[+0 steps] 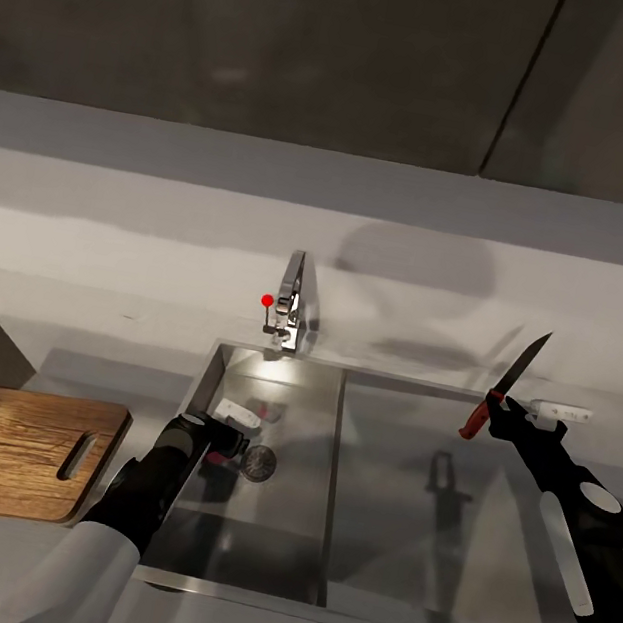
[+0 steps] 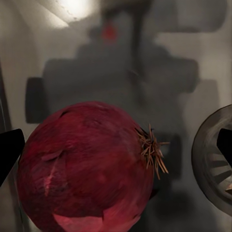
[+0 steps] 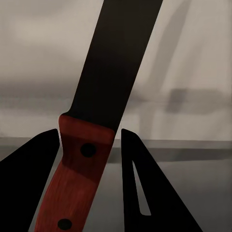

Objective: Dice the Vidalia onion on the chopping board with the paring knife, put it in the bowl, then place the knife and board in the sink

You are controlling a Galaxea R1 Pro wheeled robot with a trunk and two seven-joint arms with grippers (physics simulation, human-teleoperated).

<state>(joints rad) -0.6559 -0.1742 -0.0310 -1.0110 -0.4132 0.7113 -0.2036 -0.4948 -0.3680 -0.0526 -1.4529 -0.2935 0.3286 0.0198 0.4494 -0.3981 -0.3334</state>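
The sink sits sunk in the grey worktop, its tap with the red knob at the back rim. The left pincer reaches down into the basin, beside the round drain. In the left wrist view the red onion lies on the basin floor just ahead, between the wide-spread fingers, untouched as far as can be seen, with the drain at one side. The right pincer hovers above the drainboard on the sink's right, closed on the red handle of the knife, whose dark blade points up and away. The board lies flat on the worktop just left of the sink, slot handle toward the basin.
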